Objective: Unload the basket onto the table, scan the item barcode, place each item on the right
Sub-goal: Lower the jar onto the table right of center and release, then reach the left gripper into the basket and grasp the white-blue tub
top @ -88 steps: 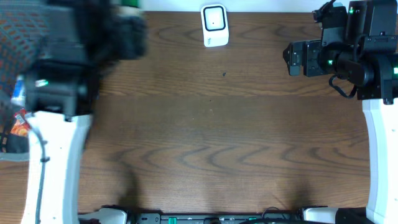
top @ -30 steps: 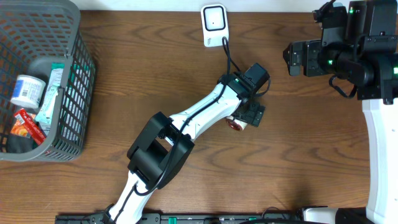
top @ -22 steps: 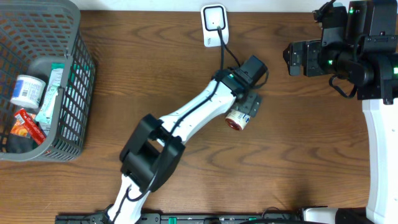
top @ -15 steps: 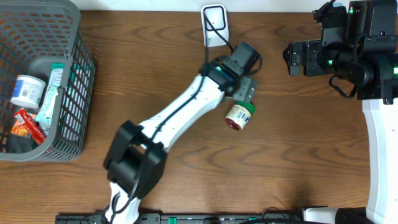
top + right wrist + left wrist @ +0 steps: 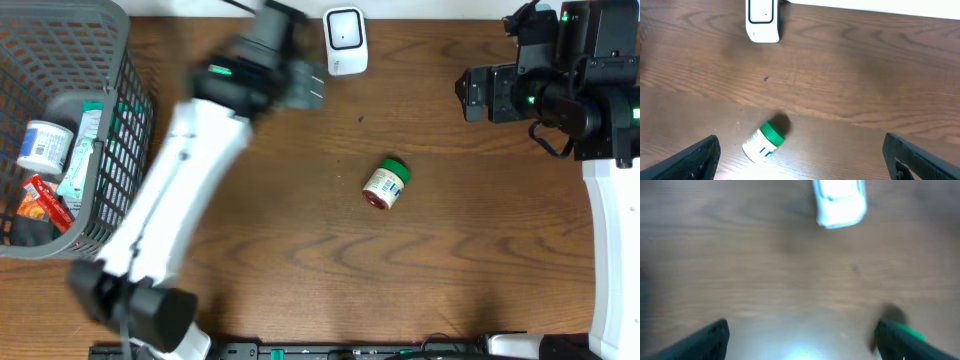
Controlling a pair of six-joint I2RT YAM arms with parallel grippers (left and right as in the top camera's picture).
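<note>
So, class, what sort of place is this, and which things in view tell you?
Probably a mock shop checkout on a lab bench: a white barcode scanner stands at the far edge of the wooden table, a grey shopping basket holds packaged goods, and a green-lidded jar lies on its side mid-table.

The table (image 5: 300,230) is made of dark brown wood with strongly marked grain, finished smooth and faintly glossy. The scanner (image 5: 345,40) is cased in smooth white plastic. The bottle (image 5: 382,188) is wrapped in a pale, smooth printed label and closed with a green plastic cap (image 5: 396,170). The basket (image 5: 60,50) is formed of grey plastic mesh. The right arm's lower link (image 5: 610,250) is covered in smooth white plastic.
</note>
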